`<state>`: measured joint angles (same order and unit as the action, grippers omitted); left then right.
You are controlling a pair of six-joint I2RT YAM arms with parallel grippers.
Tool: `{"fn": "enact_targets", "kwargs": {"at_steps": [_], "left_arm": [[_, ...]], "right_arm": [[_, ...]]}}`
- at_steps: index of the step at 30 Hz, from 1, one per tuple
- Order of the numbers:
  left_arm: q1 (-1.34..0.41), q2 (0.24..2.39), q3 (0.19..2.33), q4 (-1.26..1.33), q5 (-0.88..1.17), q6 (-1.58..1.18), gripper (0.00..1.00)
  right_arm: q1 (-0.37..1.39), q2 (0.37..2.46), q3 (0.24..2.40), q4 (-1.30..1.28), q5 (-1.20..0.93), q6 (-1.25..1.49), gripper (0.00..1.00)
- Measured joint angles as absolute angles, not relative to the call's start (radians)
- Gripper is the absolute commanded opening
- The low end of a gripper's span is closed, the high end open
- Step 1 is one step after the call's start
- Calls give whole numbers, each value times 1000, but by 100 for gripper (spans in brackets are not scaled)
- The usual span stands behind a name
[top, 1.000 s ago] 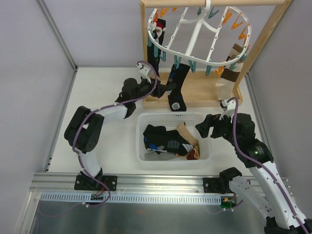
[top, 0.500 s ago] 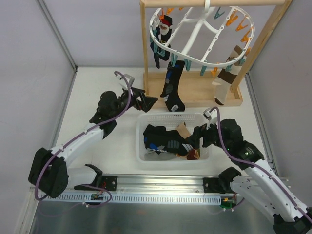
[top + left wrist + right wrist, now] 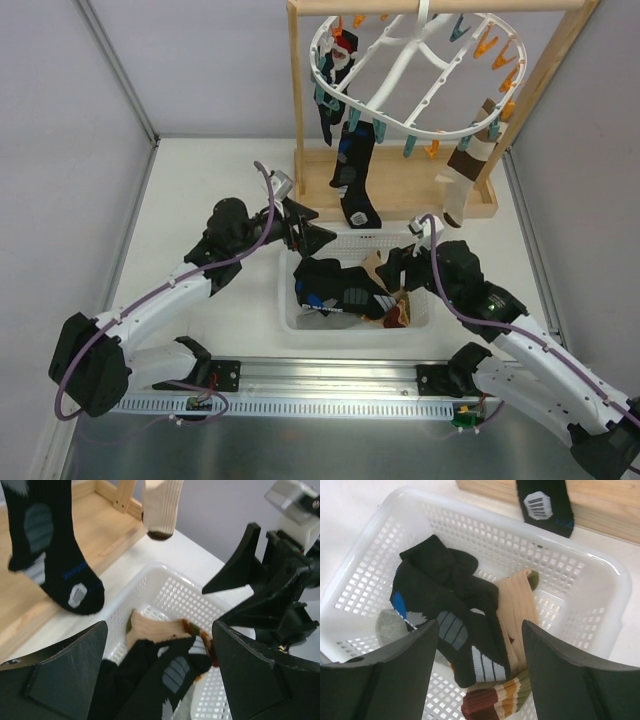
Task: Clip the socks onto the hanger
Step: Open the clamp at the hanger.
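Note:
The white hanger (image 3: 400, 127) hangs from the wooden stand. Clipped to it are a black sock with blue marks (image 3: 353, 175) (image 3: 52, 555), a brown-and-cream sock (image 3: 466, 170) (image 3: 161, 505) and a dark sock (image 3: 334, 70) at the ring's left. More socks lie in the basket: a black one (image 3: 330, 285) (image 3: 160, 680) (image 3: 445, 597), a tan one (image 3: 377, 268) (image 3: 150, 630) (image 3: 517, 600) and a striped one (image 3: 398, 315) (image 3: 495, 700). My left gripper (image 3: 322, 233) (image 3: 159, 645) stands open over the basket's back left. My right gripper (image 3: 393, 270) (image 3: 479, 630) stands open above the pile, empty.
The white mesh basket (image 3: 288, 312) (image 3: 615, 575) sits between both arms, in front of the wooden stand's base (image 3: 410, 190). A grey sock (image 3: 390, 627) lies under the black one. Orange and teal clothespins (image 3: 495, 45) dangle round the hanger's rim.
My left gripper has drawn back from the black sock at the hanger, opened wider and moved toward the basket. My right gripper has moved left over the pile. The hanger has swung.

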<state>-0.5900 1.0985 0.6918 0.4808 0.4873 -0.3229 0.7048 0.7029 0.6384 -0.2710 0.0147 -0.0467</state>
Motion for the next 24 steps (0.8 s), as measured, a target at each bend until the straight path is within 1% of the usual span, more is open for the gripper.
{"fn": "enact_targets", "kwargs": {"at_steps": [10,18,24], "left_arm": [[-590,1395,1077,559,516,-350,84],[-588,1573,1262,624,514,-421,84],[-570,1717,1420,660,519,-545,83]], "right_arm": [[709,567,619,-289,132,16,71],[709,527,613,-306,162,25,73],[709,526,603,-321,164,25,72]]}}
